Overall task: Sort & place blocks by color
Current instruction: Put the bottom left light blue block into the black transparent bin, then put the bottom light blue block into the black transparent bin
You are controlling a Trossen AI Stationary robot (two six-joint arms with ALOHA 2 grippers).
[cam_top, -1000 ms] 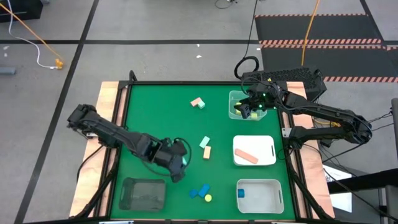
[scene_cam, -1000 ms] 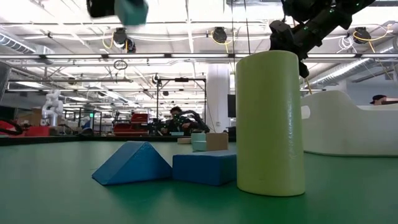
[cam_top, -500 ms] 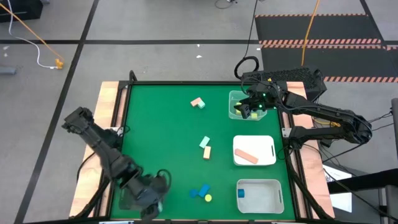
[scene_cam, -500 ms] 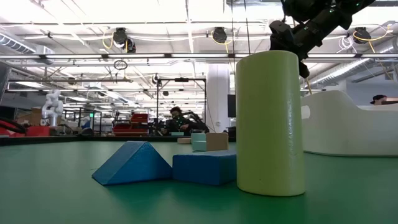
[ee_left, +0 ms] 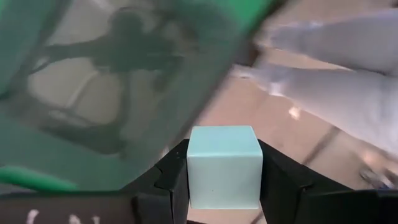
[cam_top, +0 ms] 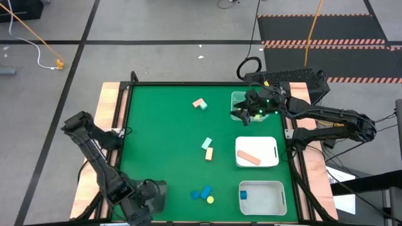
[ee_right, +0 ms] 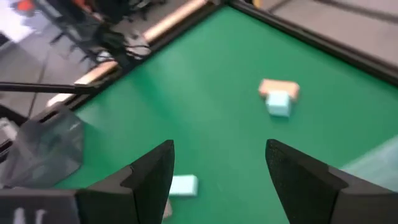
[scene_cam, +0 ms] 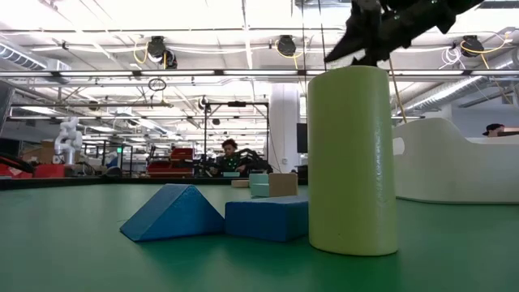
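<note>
My left gripper (cam_top: 139,212) hangs at the table's near left corner by the dark tray (cam_top: 157,188), shut on a mint green cube (ee_left: 224,165). My right gripper (cam_top: 241,115) stands open in the air beside the clear tray (cam_top: 237,99) at the far right, nothing between its fingers (ee_right: 152,177). On the green mat lie a pink block (cam_top: 200,103), a mint block (cam_top: 206,143) touching a tan block (cam_top: 209,153), two blue blocks (cam_top: 201,193) and a yellow cylinder (cam_top: 210,200). The cylinder (scene_cam: 353,158) stands on end. My left gripper pinches the mint cube by two opposite sides (ee_left: 191,171) between its two fingers (ee_left: 169,182). The fingers come steeply from above. The cube is lifted clear, its flat face toward the wrist camera, with the dark tray (ee_left: 106,93) below and beyond it.
A white tray (cam_top: 271,152) at the right holds a pink bar (cam_top: 249,157). A second white tray (cam_top: 270,196) at the near right holds a blue block (cam_top: 243,195). The middle of the mat between the block groups is bare. Wooden rails border the table.
My left gripper has swung with the mint cube from the middle of the mat toward the near left corner, rolling its wrist on the way, and now hangs by the dark tray. My right gripper has tipped upward a little and edged from the clear tray toward the mat.
</note>
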